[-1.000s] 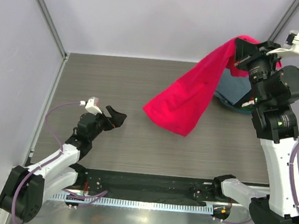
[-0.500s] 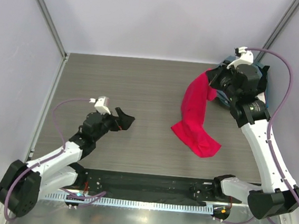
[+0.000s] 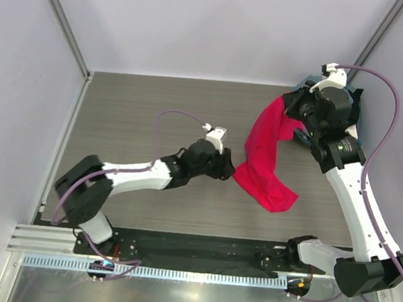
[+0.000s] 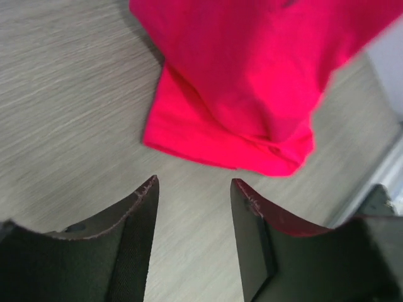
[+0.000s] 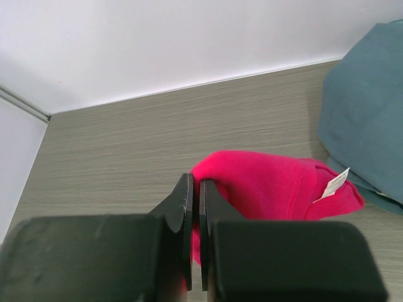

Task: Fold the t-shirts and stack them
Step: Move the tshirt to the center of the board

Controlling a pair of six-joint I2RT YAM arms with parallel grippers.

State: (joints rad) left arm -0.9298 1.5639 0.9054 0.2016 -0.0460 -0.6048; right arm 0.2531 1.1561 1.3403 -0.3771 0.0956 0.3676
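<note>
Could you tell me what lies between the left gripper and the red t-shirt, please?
Only bare table: in the left wrist view, a strip of it separates the open left gripper from the nearest edge of the red t-shirt.

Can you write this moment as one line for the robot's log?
right tool: shut on red t-shirt, part lifted | left tool: open, near its lower end | grey-blue t-shirt: back right corner
</note>
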